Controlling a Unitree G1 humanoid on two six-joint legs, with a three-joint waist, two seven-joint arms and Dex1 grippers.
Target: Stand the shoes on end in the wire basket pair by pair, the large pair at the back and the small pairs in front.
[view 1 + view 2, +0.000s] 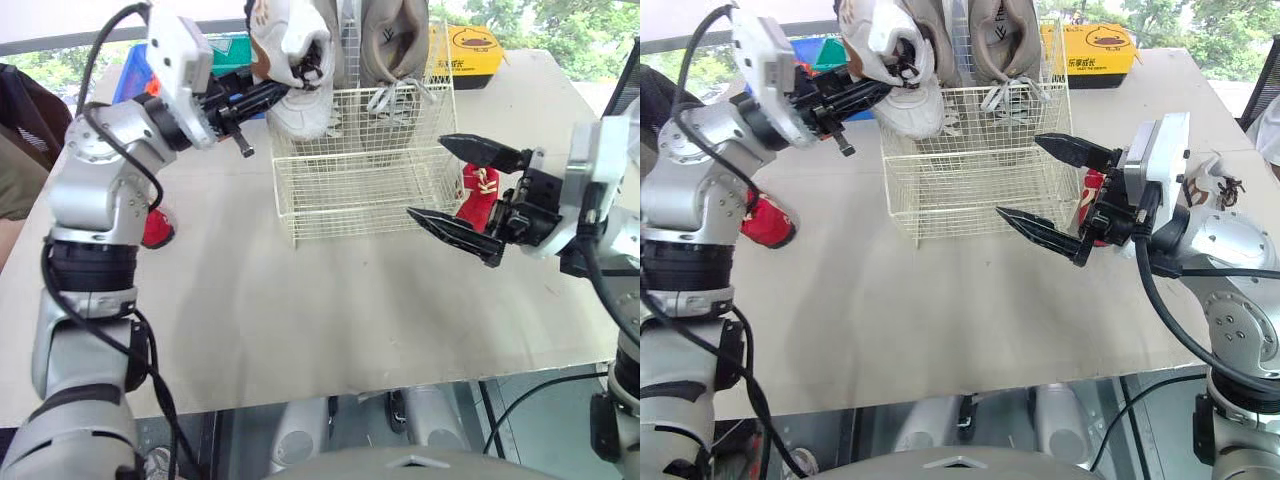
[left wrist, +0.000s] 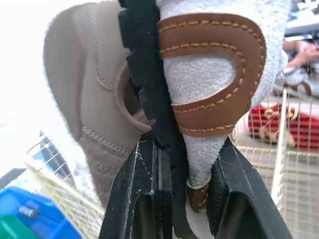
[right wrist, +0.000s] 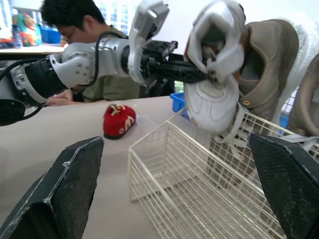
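Observation:
My left gripper is shut on a white sneaker, held toe-down over the back left corner of the wire basket. In the left wrist view the fingers pinch the sneaker across its sole and upper. Two large tan shoes stand on end along the basket's back. My right gripper is open at the basket's right front corner, with nothing between its fingers. One small red shoe lies on the table behind it, another lies at the left by my left arm.
A yellow box sits at the back right of the table and a blue bin at the back left. A person sits beyond the table's left side. The basket's front half holds no shoes.

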